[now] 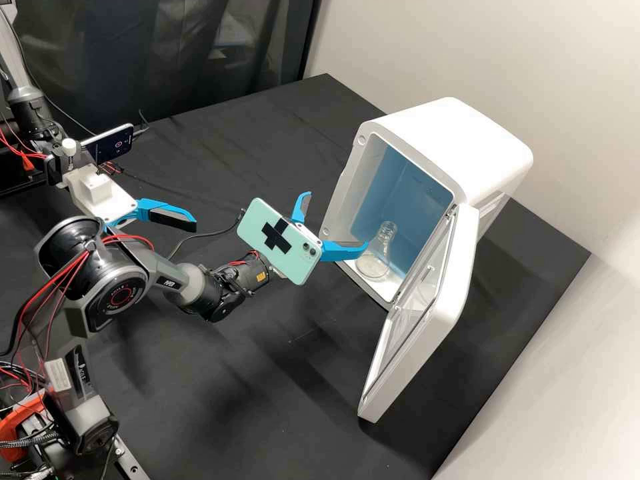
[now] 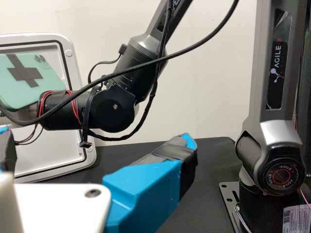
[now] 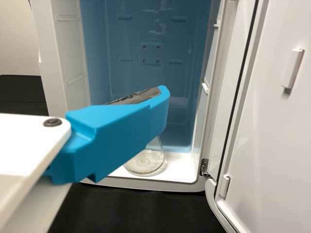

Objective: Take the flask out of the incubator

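Note:
A clear glass flask (image 1: 378, 252) stands upright on the floor of the white incubator (image 1: 467, 153), inside its blue chamber. The door (image 1: 427, 313) hangs wide open at the near right. My right gripper (image 1: 325, 228) is open at the chamber's mouth, with its lower finger (image 1: 343, 251) just left of the flask and not touching it. In the right wrist view that blue finger (image 3: 116, 131) hides part of the flask (image 3: 148, 162). My left gripper (image 1: 160, 215) sits far left over the bench, open and holding nothing, its finger (image 2: 160, 177) pointing toward the right arm.
A mint-green phone (image 1: 280, 241) is strapped to the right wrist. Another phone (image 1: 110, 143) on the left wrist and red cables sit at the back left. The black bench (image 1: 267, 373) ends close behind and to the right of the incubator.

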Action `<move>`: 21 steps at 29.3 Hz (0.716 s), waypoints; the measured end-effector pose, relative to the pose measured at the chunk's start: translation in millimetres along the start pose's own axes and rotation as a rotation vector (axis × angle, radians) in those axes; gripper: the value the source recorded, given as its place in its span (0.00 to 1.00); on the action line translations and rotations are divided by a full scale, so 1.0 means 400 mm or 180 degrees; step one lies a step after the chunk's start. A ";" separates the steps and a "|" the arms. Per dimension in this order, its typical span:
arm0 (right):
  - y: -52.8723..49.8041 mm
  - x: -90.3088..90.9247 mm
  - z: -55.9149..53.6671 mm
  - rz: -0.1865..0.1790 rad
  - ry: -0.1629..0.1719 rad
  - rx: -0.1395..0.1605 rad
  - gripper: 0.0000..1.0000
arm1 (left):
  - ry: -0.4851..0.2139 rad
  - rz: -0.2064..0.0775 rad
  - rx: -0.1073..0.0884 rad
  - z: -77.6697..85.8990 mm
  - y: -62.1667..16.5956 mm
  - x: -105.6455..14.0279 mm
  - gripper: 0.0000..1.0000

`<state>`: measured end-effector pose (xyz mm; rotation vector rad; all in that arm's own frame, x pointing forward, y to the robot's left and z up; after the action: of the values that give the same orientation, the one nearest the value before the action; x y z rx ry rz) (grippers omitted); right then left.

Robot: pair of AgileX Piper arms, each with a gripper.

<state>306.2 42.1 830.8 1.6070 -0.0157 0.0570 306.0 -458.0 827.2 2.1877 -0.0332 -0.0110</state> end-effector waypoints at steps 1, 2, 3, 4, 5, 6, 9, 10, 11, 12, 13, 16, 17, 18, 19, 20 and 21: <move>0.000 0.000 0.000 0.0000 0.0000 0.0000 1.00 | 0.0000 0.0000 0.0000 0.000 0.000 0.000 1.00; 0.000 0.000 0.000 0.0000 0.0000 0.0000 1.00 | 0.0000 0.0000 0.0000 0.000 0.000 0.000 1.00; 0.000 0.000 0.000 0.0000 0.0000 0.0000 1.00 | 0.0000 0.0000 0.0000 0.000 0.000 0.000 1.00; 0.000 0.000 0.000 0.0000 0.0000 0.0000 1.00 | 0.0000 0.0000 0.0000 0.000 0.000 0.000 1.00; 0.000 0.000 0.000 0.0000 0.0000 0.0000 1.00 | 0.0000 0.0000 0.0000 0.000 0.000 0.000 1.00; 0.000 0.000 0.000 0.0000 0.0000 0.0000 1.00 | 0.0000 0.0000 0.0000 0.000 0.000 0.000 1.00; 0.000 0.000 0.000 0.0000 0.0000 0.0000 1.00 | 0.0000 0.0000 0.0000 0.000 0.000 0.000 1.00; 0.000 0.000 0.000 0.0000 0.0000 0.0000 1.00 | 0.0000 0.0000 0.0000 0.000 0.000 0.000 1.00; 0.000 0.000 0.000 0.0000 0.0000 0.0000 1.00 | 0.0000 0.0000 0.0000 0.000 0.000 0.000 1.00; 0.000 0.000 0.000 0.0000 0.0000 0.0000 1.00 | 0.0000 0.0000 0.0000 0.000 0.000 0.000 1.00; 0.000 0.000 0.000 0.0000 0.0000 0.0000 1.00 | 0.0002 -0.0014 0.0000 -0.001 -0.003 0.001 1.00; 0.000 0.000 0.000 0.0000 0.0000 0.0000 1.00 | 0.0029 -0.0082 0.0014 -0.010 -0.018 -0.002 1.00; 0.000 0.000 0.000 0.0000 0.0000 0.0000 1.00 | 0.0038 -0.0113 0.0026 -0.015 -0.023 -0.005 1.00; 0.000 0.000 0.000 0.0000 0.0000 0.0000 1.00 | 0.0071 -0.0144 0.0032 -0.024 -0.029 -0.011 1.00; 0.000 0.000 0.000 0.0000 0.0000 0.0000 1.00 | 0.0101 -0.0165 0.0040 -0.033 -0.033 -0.017 1.00; 0.000 0.000 0.000 0.0000 0.0000 0.0000 1.00 | 0.0161 -0.0187 0.0023 -0.047 -0.037 -0.023 1.00; 0.000 0.000 0.000 0.0000 0.0000 0.0000 1.00 | 0.0224 -0.0218 -0.0009 -0.063 -0.042 -0.031 1.00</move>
<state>306.2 42.1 830.8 1.6070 -0.0157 0.0570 294.4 -427.5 827.9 2.1840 0.0816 0.0274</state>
